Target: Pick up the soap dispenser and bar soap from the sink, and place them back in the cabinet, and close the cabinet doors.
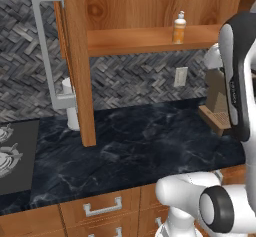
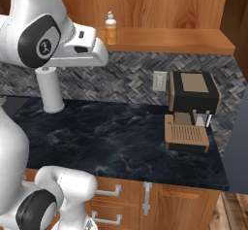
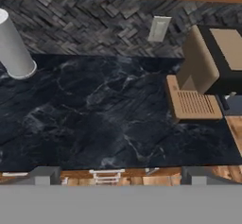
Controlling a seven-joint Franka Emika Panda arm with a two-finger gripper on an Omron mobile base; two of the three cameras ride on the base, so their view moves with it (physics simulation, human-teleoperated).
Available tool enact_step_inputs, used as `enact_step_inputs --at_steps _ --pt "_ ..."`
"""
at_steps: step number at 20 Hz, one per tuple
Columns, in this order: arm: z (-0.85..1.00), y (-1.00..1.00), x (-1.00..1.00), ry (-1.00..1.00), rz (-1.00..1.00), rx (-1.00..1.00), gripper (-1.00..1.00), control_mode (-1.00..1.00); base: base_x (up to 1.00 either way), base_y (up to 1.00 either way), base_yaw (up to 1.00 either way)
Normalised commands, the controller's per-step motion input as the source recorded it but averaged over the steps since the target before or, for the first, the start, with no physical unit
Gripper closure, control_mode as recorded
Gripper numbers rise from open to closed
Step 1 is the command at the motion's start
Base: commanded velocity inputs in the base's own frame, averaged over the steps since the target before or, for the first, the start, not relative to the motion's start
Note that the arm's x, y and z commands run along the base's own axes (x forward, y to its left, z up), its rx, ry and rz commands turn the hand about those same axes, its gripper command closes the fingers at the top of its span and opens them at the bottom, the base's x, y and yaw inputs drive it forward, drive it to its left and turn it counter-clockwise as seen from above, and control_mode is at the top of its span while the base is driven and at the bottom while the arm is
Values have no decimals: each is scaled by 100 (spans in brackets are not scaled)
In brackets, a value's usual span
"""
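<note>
The soap dispenser (image 1: 179, 27) (image 2: 111, 28), an amber bottle with a white pump, stands upright on the wooden shelf (image 1: 145, 41) (image 2: 169, 41) of the open cabinet. The left cabinet door (image 1: 77, 66) swings out toward me, with its silver bar handle (image 1: 46, 46) facing left. My gripper (image 3: 121, 176) is open with nothing between its fingertips (image 3: 45, 176); it looks down on the black counter, below and in front of the shelf. The bar soap and the sink are out of view.
A coffee machine (image 2: 193, 107) (image 1: 217, 106) (image 3: 208, 76) stands on the counter at the right. A white paper-towel roll (image 2: 50, 90) (image 1: 71, 106) (image 3: 14, 48) stands at the back left, and a stovetop (image 1: 12, 156) lies far left. A wall outlet (image 3: 158, 28) is on the backsplash.
</note>
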Motion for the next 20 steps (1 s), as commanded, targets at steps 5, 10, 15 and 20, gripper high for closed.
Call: enact_step_inputs --at_steps 5,10,15,20 --pt "-46 24 -77 18 0 0 -100 -100 0 0 0" --pt "-60 4 -68 5 0 0 -100 -100 0 0 0" --pt "-52 13 -29 0 0 0 -100 -100 0 0 0" --pt "-33 28 6 0 1 0 -100 -100 0 0 0"
